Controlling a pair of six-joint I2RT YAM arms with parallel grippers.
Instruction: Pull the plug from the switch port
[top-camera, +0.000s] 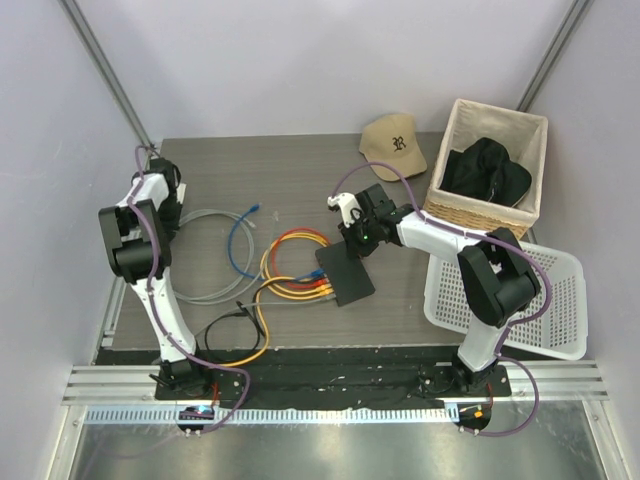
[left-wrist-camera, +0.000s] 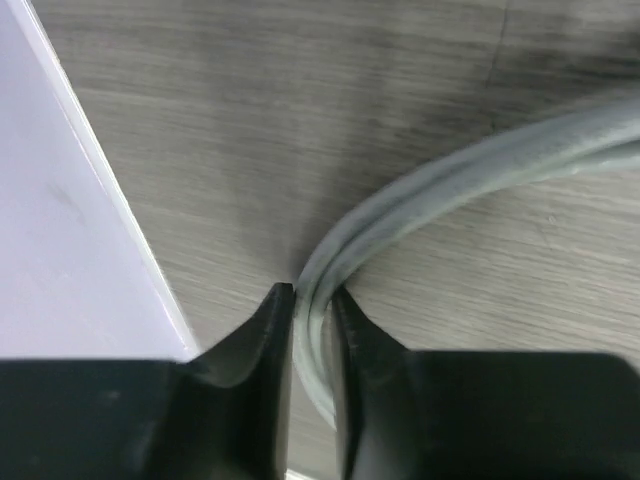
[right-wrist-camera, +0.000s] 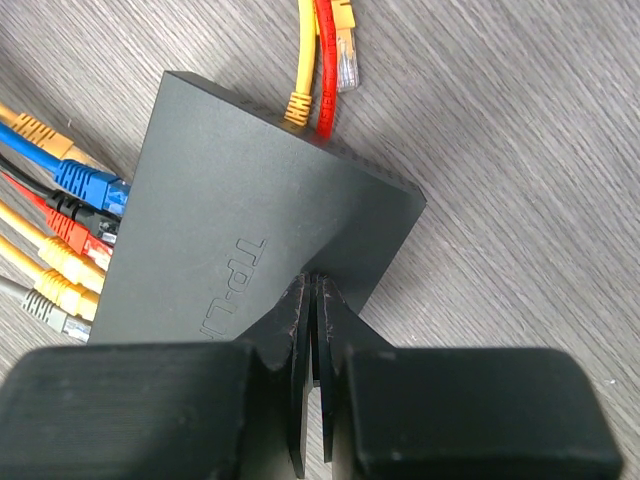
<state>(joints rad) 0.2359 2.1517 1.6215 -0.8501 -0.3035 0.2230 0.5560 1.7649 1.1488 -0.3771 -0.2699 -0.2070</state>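
The switch (top-camera: 347, 277) is a flat black box in the middle of the table. Along its left side sit several plugs: blue (right-wrist-camera: 90, 185), black, red, yellow and grey (right-wrist-camera: 50, 305). My right gripper (right-wrist-camera: 312, 280) is shut with nothing between its fingers. Its tips rest on the switch (right-wrist-camera: 230, 200) top near the right edge; from above this gripper (top-camera: 355, 243) sits over the box's far end. At the table's far left my left gripper (top-camera: 172, 205) is shut on the looped grey cable (left-wrist-camera: 450, 180), whose two strands fill the gap at its tips (left-wrist-camera: 310, 292).
A loose blue cable (top-camera: 240, 240) and coils of yellow, orange and red cable (top-camera: 285, 245) lie left of the switch. A tan cap (top-camera: 395, 145), a wicker basket (top-camera: 470, 215) holding a black garment, and a white perforated tray (top-camera: 545, 300) stand at the right. The white wall (left-wrist-camera: 60, 200) is close to my left gripper.
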